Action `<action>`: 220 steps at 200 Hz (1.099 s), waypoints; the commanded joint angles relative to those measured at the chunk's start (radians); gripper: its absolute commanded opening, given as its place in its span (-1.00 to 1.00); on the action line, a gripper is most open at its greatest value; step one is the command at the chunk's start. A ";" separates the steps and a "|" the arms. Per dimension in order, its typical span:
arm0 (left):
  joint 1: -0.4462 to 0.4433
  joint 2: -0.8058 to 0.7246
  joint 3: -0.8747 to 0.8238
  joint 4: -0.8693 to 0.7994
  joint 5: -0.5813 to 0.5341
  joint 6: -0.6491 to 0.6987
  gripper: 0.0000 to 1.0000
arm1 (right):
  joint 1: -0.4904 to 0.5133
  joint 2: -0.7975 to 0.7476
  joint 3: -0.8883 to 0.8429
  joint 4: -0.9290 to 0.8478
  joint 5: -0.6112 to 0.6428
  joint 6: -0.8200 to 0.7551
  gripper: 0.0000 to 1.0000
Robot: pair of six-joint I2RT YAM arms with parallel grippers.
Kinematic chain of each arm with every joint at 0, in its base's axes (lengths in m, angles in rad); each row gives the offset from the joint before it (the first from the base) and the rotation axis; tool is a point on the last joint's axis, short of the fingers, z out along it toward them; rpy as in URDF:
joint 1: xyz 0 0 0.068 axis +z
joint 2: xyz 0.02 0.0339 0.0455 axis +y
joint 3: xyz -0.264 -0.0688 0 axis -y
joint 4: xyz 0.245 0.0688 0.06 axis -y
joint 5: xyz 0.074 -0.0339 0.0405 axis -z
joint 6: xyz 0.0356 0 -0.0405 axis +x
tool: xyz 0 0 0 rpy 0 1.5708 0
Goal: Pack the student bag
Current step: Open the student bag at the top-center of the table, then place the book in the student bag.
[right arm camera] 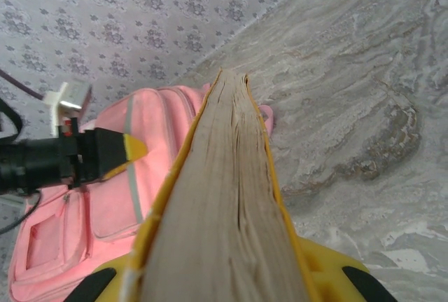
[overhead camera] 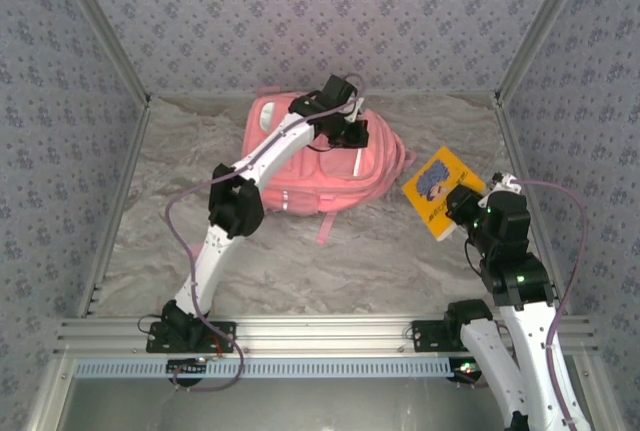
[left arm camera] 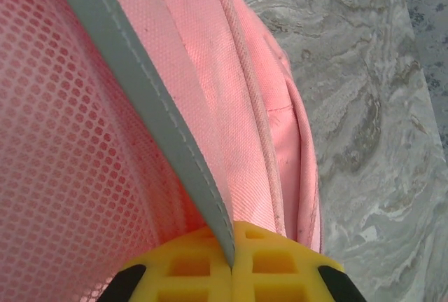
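While viewed from top ext. cam, student bag (overhead camera: 300, 166) lies flat at centre-rear of table (overhead camera: 300, 271). No opening is visible and nothing is seen inside. Left gripper (overhead camera: 347, 129) sits on bag's upper right part. Right gripper (overhead camera: 465, 206) holds yellow book (overhead camera: 435, 186) to the right of bag, apart from it.

Left wrist cam: jaws pinched tight on grey strip (left arm camera: 140, 92) of bag, beside mesh panel (left arm camera: 63, 148).

Right wrist cam: jaws clamped on book, page edge up, far end pointing toward bag.

Status (judgement): early stage. Book is picked up and bag is gripped, but compartment prob. not yet open. Remaining: open bag, insert book, close zip.
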 commanded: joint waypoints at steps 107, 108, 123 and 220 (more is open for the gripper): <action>0.053 -0.692 -0.352 -0.100 0.274 0.184 -1.00 | -0.022 0.044 -0.054 0.267 -0.509 0.116 -1.00; 0.055 -0.694 -0.355 -0.099 0.277 0.185 -1.00 | -0.023 0.044 -0.059 0.276 -0.518 0.123 -1.00; 0.070 -0.716 -0.382 -0.098 0.337 0.201 -1.00 | -0.031 0.043 -0.124 0.412 -0.618 0.222 -1.00; 0.097 -0.758 -0.455 -0.032 0.491 0.169 -1.00 | 0.099 0.160 -0.310 0.847 -0.551 0.537 -1.00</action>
